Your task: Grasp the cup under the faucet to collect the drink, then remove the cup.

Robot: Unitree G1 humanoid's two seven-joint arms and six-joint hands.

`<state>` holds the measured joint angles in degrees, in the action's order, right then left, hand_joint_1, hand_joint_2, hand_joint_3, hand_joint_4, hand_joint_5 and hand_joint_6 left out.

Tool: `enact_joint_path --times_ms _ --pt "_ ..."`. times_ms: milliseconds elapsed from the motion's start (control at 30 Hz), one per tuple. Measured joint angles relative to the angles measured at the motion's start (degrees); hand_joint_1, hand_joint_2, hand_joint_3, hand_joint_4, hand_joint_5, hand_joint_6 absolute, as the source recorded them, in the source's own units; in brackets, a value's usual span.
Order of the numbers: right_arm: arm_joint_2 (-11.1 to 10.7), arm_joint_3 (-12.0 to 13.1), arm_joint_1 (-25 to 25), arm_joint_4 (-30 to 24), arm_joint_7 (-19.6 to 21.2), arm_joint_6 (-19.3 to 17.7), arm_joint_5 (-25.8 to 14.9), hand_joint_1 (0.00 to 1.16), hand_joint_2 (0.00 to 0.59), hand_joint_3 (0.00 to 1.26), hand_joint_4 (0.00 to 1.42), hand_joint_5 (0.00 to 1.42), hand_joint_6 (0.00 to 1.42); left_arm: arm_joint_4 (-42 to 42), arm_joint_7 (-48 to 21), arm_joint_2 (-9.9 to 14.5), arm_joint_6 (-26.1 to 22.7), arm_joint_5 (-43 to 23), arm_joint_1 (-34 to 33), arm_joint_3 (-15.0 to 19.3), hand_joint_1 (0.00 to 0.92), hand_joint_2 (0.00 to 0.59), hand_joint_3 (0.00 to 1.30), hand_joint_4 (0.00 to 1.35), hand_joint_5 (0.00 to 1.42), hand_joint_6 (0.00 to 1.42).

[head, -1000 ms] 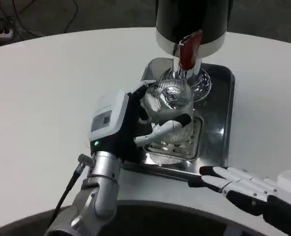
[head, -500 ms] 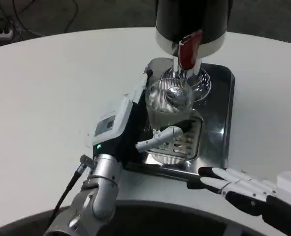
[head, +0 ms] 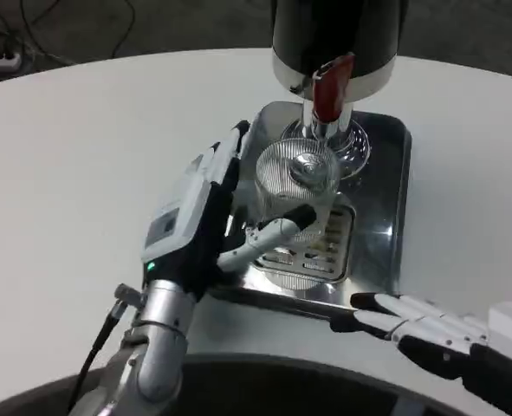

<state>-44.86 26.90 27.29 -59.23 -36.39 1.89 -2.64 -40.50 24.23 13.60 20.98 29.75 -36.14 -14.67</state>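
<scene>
Cup [head: 295, 185] stands on the slotted grate of the metal drip tray [head: 401, 192], its mouth directly below the steel faucet [head: 327, 120] of the black dispenser [head: 340, 35], which is the one place where a poured drink would land inside it and any overflow would fall through the grate. It is clear ribbed glass or plastic, upright, and I cannot tell from its glinting inside whether liquid is already there. The red tap lever [head: 330, 87] hangs above the spout, untouched by either hand. The left hand [head: 205, 217] sits at the cup's left flank with its white back turned up and outward: the thumb reaches across the near side of the cup wall, while the other fingers [head: 231, 146] extend past the far left side, so the cup sits between them. The hand no longer clasps the cup but only brackets it, since its fingers are spread wide open. That side-on approach makes sense, as it leaves the mouth clear for the stream. The right hand [head: 420, 325] hovers above the white table [head: 82, 156] just in front of the tray's near edge, fingers spread and holding nothing, apparently waiting out of the way.
</scene>
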Motion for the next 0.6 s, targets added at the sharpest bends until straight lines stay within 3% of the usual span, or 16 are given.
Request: enact_joint_path --times_ms 333,467,600 --pt "0.33 0.12 -0.03 0.01 0.11 0.67 0.02 0.53 0.517 0.10 0.00 0.00 0.00 21.55 -5.33 4.11 -0.42 -5.27 11.14 7.06 0.000 0.004 0.00 0.00 0.02 0.02" --pt "0.39 0.12 -0.03 0.00 0.11 0.86 0.03 0.53 0.517 0.10 0.00 0.00 0.00 28.77 -17.66 6.21 -0.38 -18.53 11.30 11.51 0.000 0.003 0.00 0.00 0.04 0.06" --pt "0.39 0.08 -0.14 0.00 0.11 0.91 0.03 0.53 0.517 0.10 0.00 0.00 0.00 31.05 -27.10 6.76 -1.83 -28.73 8.53 14.46 0.000 0.010 0.00 0.00 0.09 0.09"
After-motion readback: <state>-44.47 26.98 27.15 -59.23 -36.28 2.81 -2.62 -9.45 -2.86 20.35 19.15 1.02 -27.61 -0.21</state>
